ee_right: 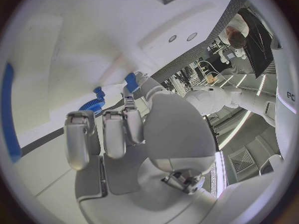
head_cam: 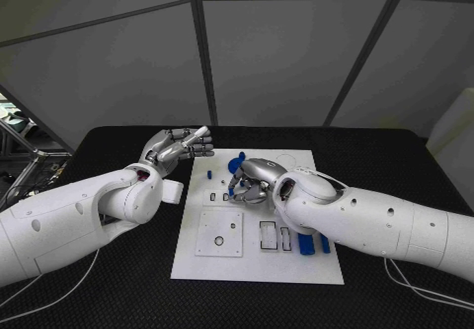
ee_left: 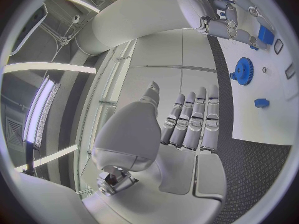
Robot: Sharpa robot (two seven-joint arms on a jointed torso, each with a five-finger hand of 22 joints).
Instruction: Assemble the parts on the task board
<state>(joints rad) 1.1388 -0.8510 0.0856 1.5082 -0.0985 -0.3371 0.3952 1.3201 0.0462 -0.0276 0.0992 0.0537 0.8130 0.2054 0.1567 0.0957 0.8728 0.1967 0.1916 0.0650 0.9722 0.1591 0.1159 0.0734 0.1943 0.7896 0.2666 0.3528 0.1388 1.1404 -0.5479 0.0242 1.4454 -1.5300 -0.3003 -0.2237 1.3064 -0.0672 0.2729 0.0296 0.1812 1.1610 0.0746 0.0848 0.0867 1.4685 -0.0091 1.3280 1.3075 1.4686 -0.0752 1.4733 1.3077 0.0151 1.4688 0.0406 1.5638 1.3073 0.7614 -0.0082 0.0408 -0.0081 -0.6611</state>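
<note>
The white task board (head_cam: 266,264) lies mid-table. A blue gear (head_cam: 235,164) sits near its far edge, with a small blue piece (head_cam: 209,174) to the left of it. Two long blue parts (head_cam: 308,244) lie at the board's near right. My right hand (head_cam: 252,181) is bent over the board's middle, fingertips down beside a slot; what lies under them is hidden. In the right wrist view its fingers (ee_right: 115,132) curl toward the board (ee_right: 50,50). My left hand (head_cam: 178,145) is raised off the board's far left corner, fingers (ee_left: 193,119) straight and holding nothing.
A square white plate (head_cam: 219,233) with a small ring-shaped hole sits on the board's near left, and empty rectangular slots (head_cam: 268,235) lie beside it. Black table (head_cam: 118,295) surrounds the board. The left wrist view shows the gear (ee_left: 243,70) and small piece (ee_left: 261,103).
</note>
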